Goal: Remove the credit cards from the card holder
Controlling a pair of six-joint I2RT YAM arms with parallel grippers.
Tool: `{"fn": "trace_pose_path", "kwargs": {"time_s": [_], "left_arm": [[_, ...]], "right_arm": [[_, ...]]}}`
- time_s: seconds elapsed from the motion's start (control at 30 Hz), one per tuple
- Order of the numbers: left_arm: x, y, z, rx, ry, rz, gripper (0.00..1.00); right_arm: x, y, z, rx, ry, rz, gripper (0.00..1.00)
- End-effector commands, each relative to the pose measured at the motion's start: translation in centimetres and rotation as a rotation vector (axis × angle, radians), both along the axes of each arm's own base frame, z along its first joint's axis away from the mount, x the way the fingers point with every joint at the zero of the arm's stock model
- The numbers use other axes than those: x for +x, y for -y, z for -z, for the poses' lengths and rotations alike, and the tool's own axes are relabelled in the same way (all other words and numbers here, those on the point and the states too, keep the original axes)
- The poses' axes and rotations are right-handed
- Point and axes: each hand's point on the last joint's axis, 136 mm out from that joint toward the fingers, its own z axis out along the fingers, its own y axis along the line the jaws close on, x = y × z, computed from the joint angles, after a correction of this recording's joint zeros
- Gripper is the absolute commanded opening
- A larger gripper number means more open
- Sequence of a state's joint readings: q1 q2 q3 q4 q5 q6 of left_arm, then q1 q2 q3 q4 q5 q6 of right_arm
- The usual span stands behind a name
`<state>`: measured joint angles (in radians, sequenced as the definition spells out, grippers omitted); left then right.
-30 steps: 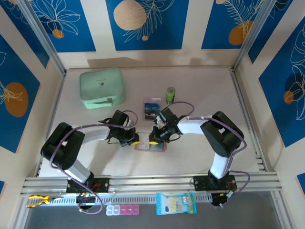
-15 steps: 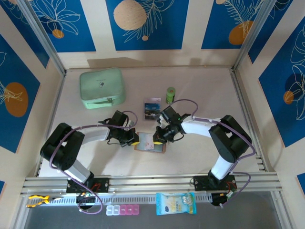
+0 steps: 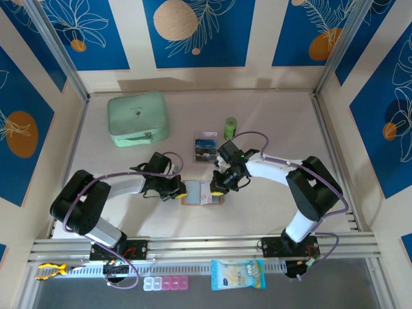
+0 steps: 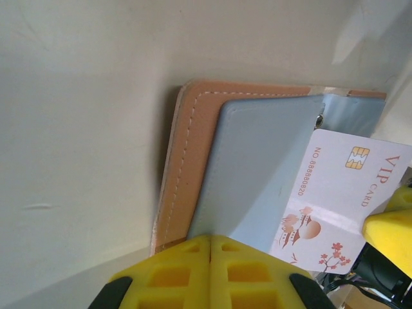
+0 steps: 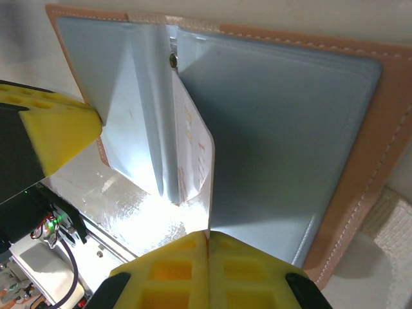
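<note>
Tan-pink leather bifold card holder [image 3: 196, 192] [image 4: 193, 161] [image 5: 290, 129] with grey-blue inner pockets lies open at mid-table, between the two grippers.

Diff vs 1 s ago:
- The holder was mostly in view between the gripper tips. Now a grey-blue leaf is spread in view between them.
- Right gripper [image 3: 217, 190] [image 5: 207, 248] has shifted right, and its elbow has swung out to the right.
- Left gripper [image 3: 180, 189] [image 4: 210, 254] has backed off slightly to the left.

Left gripper: yellow fingers pressed together, clamped on the holder's grey-blue inner leaf.

Right gripper: fingers also together, apparently pinching the edge of a white plastic card [image 4: 341, 193] [image 5: 193, 148] printed "VIP". The card sticks partway out of its pocket.

Blue-and-dark printed card [image 3: 205, 145] lies flat on the table just beyond the holder, same spot as before. Small green cylinder [image 3: 230, 127] beside it is unmoved.
</note>
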<state>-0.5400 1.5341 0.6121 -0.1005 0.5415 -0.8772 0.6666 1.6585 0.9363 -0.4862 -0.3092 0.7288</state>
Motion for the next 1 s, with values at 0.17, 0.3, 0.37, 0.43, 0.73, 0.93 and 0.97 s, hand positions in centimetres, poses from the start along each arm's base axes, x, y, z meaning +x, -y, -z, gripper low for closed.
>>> {"fn": "trace_pose_path", "kwargs": {"time_s": [0.17, 0.3, 0.37, 0.43, 0.73, 0.93, 0.97], "left_arm": [[-1.0, -1.0, 1.3, 0.052, -0.04, -0.019, 0.0], [-1.0, -0.8, 1.3, 0.046, -0.041, -0.017, 0.0], [-1.0, -0.8, 1.3, 0.044, -0.041, -0.016, 0.0], [-0.9, -0.8, 1.3, 0.044, -0.038, -0.014, 0.0], [-0.8, -0.7, 1.2, 0.042, -0.038, -0.008, 0.0], [-0.7, -0.7, 1.2, 0.044, -0.031, -0.005, 0.0], [-0.6, -0.6, 1.1, 0.045, -0.028, -0.004, 0.0]], "right_arm": [[0.7, -1.2, -1.6, 0.005, 0.033, -0.014, 0.06], [1.0, -1.7, -1.5, -0.001, 0.036, -0.011, 0.14], [1.0, -1.8, -1.4, -0.008, 0.037, -0.011, 0.14], [1.0, -1.7, -1.3, -0.017, 0.04, -0.011, 0.14], [1.1, -1.6, -0.5, -0.037, 0.033, -0.007, 0.14], [1.3, -1.6, -0.6, -0.039, 0.045, -0.006, 0.07], [1.4, -1.4, -0.9, -0.041, 0.056, -0.007, 0.06]]}}
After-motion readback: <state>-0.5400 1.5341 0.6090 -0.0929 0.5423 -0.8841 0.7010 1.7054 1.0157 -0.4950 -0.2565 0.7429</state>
